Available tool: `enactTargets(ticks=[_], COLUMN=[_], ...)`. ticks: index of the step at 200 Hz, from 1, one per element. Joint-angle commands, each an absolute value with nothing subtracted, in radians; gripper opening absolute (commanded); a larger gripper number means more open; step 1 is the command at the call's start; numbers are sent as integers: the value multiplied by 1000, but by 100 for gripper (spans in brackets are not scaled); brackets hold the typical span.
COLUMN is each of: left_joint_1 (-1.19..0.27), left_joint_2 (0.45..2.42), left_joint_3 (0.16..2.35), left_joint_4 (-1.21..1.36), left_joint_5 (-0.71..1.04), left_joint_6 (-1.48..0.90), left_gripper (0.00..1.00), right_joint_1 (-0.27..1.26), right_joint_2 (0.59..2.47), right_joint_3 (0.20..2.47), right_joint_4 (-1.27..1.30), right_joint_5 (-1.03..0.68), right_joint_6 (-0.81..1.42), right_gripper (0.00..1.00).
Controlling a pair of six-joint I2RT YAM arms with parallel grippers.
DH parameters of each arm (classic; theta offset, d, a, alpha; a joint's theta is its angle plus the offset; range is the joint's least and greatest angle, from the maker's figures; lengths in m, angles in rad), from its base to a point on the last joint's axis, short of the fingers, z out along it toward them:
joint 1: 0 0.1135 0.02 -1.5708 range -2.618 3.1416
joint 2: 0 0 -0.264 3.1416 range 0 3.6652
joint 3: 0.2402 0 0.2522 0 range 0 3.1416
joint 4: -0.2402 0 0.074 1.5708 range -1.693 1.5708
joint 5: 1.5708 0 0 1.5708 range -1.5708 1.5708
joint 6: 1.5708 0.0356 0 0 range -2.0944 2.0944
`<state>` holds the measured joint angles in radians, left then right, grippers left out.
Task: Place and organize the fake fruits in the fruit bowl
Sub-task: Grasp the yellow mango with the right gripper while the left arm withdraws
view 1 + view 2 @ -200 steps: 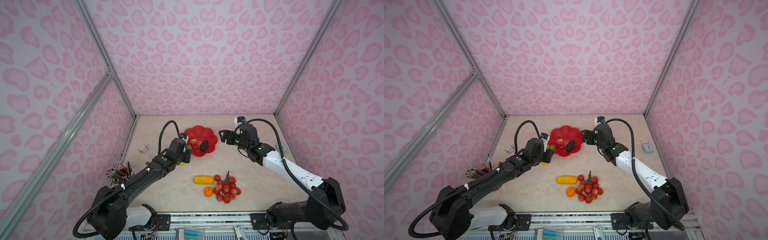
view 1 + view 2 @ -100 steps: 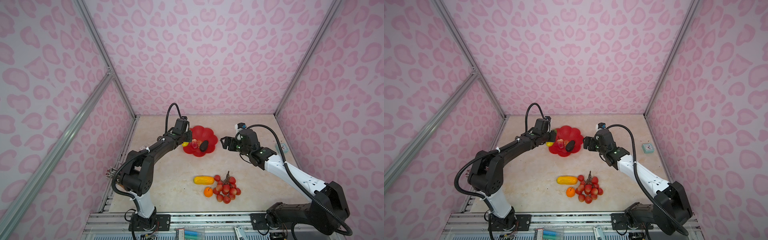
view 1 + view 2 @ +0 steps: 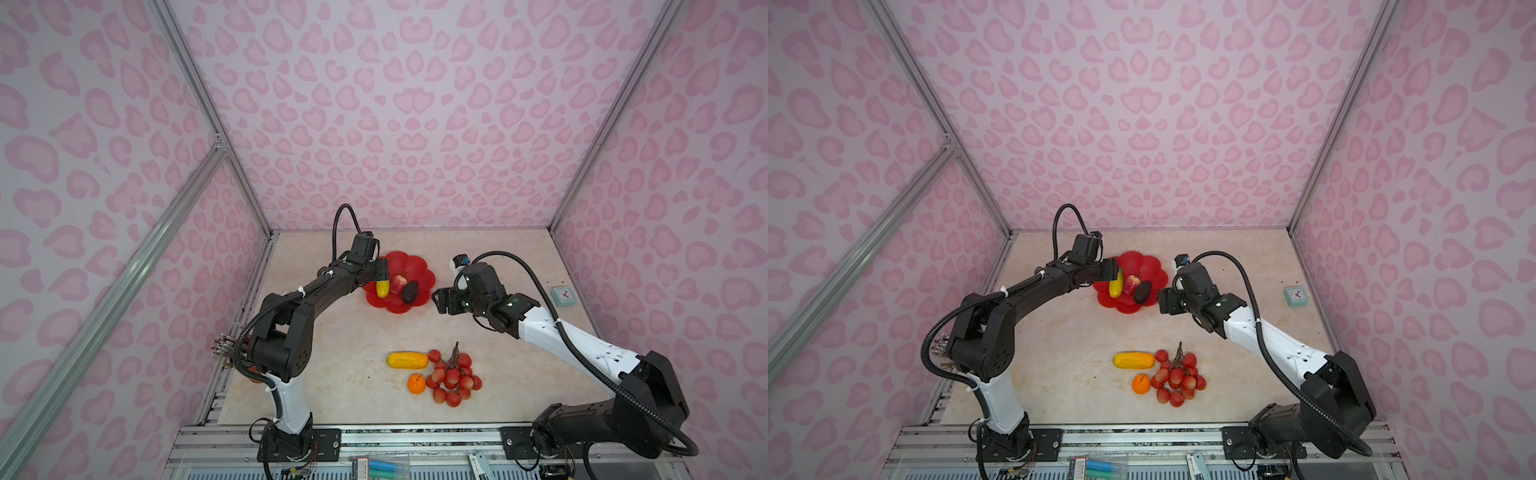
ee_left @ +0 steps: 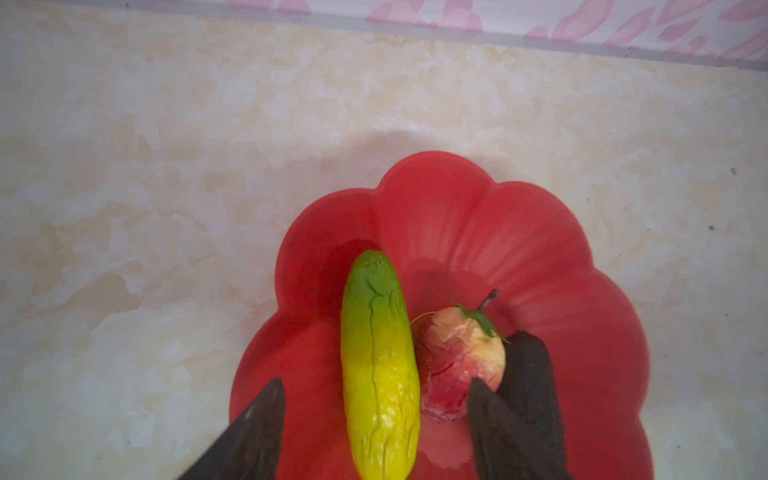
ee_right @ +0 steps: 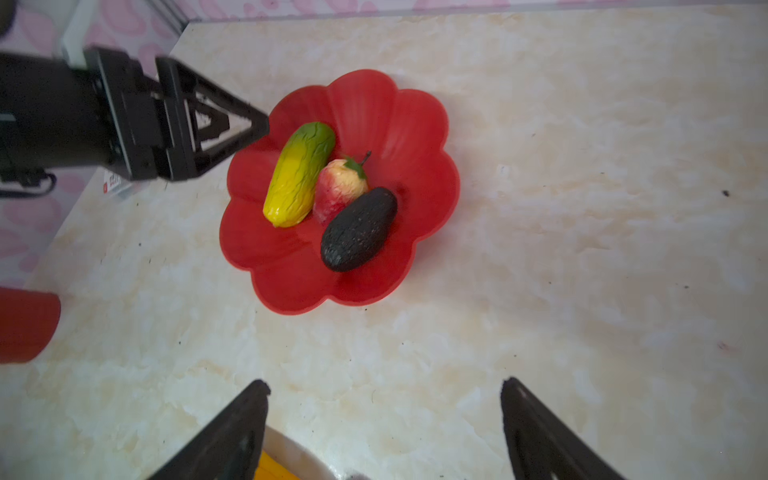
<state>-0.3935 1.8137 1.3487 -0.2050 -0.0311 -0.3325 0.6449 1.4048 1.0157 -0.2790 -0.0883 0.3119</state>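
The red fruit bowl [image 3: 417, 266] [image 5: 419, 124] holds a yellow-green mango [image 3: 382, 287] [image 4: 378, 357], a red-pink apple [image 5: 338, 187] and a dark avocado [image 5: 359, 228], lying side by side. My left gripper [image 3: 380, 270] [image 4: 376, 380] hangs over the bowl's left side, open, with its fingers astride the mango and clear of it. My right gripper [image 3: 440, 301] [image 5: 384, 386] stands open and empty over bare table just right of the bowl. Near the front lie a second mango [image 3: 407, 360], a small orange [image 3: 416, 384] and a bunch of red lychees [image 3: 453, 378].
A small teal clock [image 3: 563, 296] sits by the right wall. A bundle of pens [image 3: 222, 345] and a red object [image 5: 25, 324] lie at the table's left edge, behind the left arm. Pink patterned walls close three sides.
My left arm swung the mango from the bowl's front left to over the bowl and its gripper opened, leaving the mango in the bowl. My right gripper drew back from the bowl.
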Motion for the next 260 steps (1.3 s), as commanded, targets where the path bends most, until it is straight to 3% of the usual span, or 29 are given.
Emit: enactTargets(ticks=[1, 33, 58, 114, 142, 170, 200, 260], left_joint_1=[-386, -343, -309, -280, -279, -278, -277, -278], left_joint_2=[1696, 1485, 1299, 983, 866, 795, 745, 690], left_joint_3=[1300, 1143, 963, 696, 624, 592, 549, 462], left_joint_4=[-137, -63, -17, -28, -42, -63, -79, -86], left_joint_5=[-94, -168, -218, -264, -302, -298, -281, -108], left_joint_6=[-355, -411, -473, -551, -567, -566, -586, -607], left_gripper=[71, 74, 86, 92, 92, 92, 92, 91], right_joint_1=[730, 867, 950, 1064, 1071, 1071, 1048, 904], right_joint_2=[1448, 1527, 1588, 1776, 1846, 1898, 1899, 1776], right_joint_3=[1047, 1062, 1047, 1118, 1175, 1231, 1252, 1374], right_joint_4=[-352, -383, -383, -408, -408, -424, -424, -399], right_joint_5=[-129, -193, -229, -104, -46, 31, 46, 86], right_joint_6=[123, 15, -29, -65, -66, -68, -51, 49], right_gripper=[87, 86, 86, 83, 72, 46, 30, 24])
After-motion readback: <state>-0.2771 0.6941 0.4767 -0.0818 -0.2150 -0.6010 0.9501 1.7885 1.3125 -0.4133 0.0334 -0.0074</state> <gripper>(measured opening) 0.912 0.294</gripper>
